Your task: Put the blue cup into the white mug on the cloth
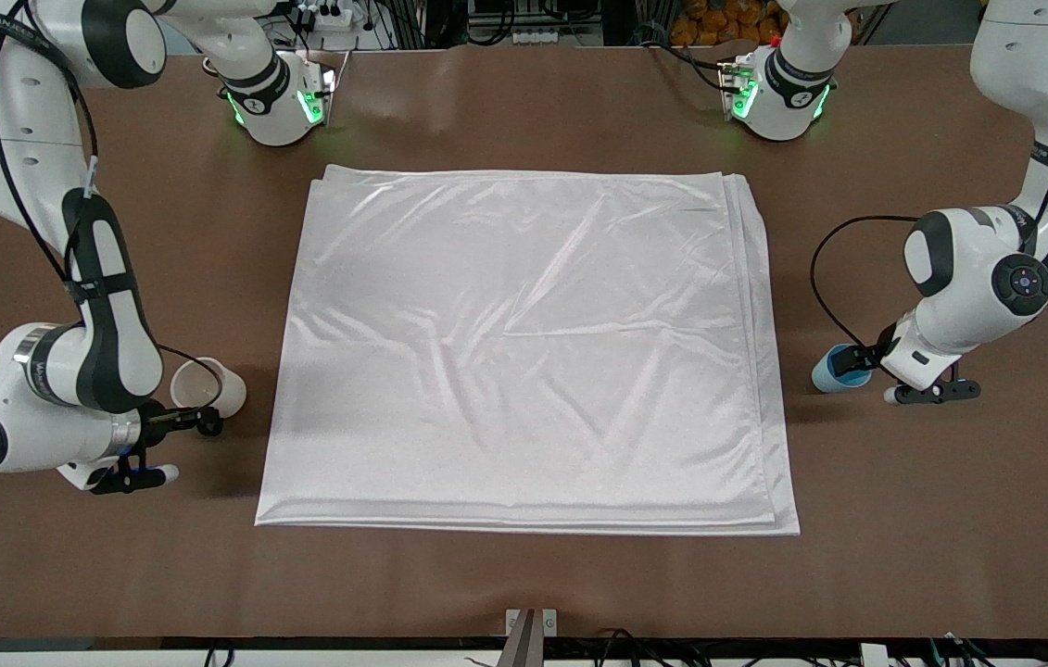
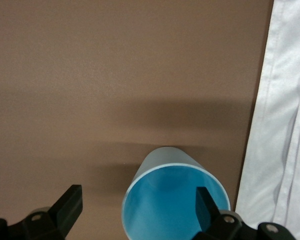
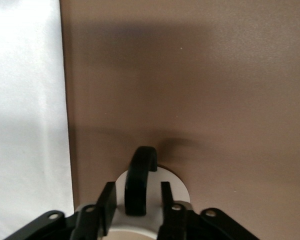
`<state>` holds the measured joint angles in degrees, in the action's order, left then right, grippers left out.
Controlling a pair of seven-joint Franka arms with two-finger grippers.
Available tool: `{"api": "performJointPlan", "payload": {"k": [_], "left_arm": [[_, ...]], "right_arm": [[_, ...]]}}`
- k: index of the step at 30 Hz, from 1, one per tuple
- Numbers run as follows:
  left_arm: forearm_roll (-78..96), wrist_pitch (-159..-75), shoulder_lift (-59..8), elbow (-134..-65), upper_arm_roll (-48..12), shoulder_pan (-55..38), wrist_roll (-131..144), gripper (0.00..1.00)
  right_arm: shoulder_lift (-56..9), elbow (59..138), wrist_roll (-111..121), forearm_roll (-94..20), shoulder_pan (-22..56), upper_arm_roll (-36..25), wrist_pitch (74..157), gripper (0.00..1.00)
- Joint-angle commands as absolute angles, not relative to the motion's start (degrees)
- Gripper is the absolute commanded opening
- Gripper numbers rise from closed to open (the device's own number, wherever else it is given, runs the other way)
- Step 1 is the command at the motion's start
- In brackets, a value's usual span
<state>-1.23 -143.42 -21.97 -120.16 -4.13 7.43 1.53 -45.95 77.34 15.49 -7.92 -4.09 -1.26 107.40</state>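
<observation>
My left gripper [image 2: 135, 210]: at the left arm's end of the table, low over the blue cup [image 1: 837, 369]; my fingers [image 2: 67, 206] are spread wide, one inside the cup's mouth and one out over bare table, not pressing the wall.
My right gripper [image 3: 136, 197]: at the right arm's end of the table, fingers closed in on either side of the white mug's black handle [image 3: 138, 179].
Blue cup: upright on the brown table [image 1: 524, 102], just beside the cloth's layered edge, bright blue inside [image 2: 165, 205].
White mug [image 1: 207, 386]: off the cloth, near the edge toward my right arm, upright, and its pale mouth shows to the front camera.
Cloth [image 1: 524, 343]: spread flat mid-table between my two arms, softly wrinkled, with nothing on it.
</observation>
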Motion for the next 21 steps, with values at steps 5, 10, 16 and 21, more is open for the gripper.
{"api": "performJointPlan", "payload": {"k": [5, 10, 16, 21], "left_arm": [[-2.2, -146.8, -21.8, -122.2, -4.3, 8.0, 1.1, 0.75], [-2.2, -147.6, -22.8, -122.1, -4.3, 8.0, 1.0, 0.30], [-2.2, -147.6, -23.1, -122.1, -4.4, 7.9, 0.9, 0.00], [-2.2, -147.6, -23.5, -122.0, -4.4, 7.9, 0.8, 0.00]], "right_arm": [[-46.4, 75.9, 18.3, -8.9, -4.7, -0.8, 106.3, 0.00], [-46.4, 75.7, 17.7, -8.8, -4.2, -0.7, 106.4, 0.00], [-46.0, 74.7, 13.7, -8.7, -2.8, -0.7, 106.6, 0.00], [-45.8, 72.5, 10.6, -8.6, -0.6, -0.7, 106.1, 0.00]]}}
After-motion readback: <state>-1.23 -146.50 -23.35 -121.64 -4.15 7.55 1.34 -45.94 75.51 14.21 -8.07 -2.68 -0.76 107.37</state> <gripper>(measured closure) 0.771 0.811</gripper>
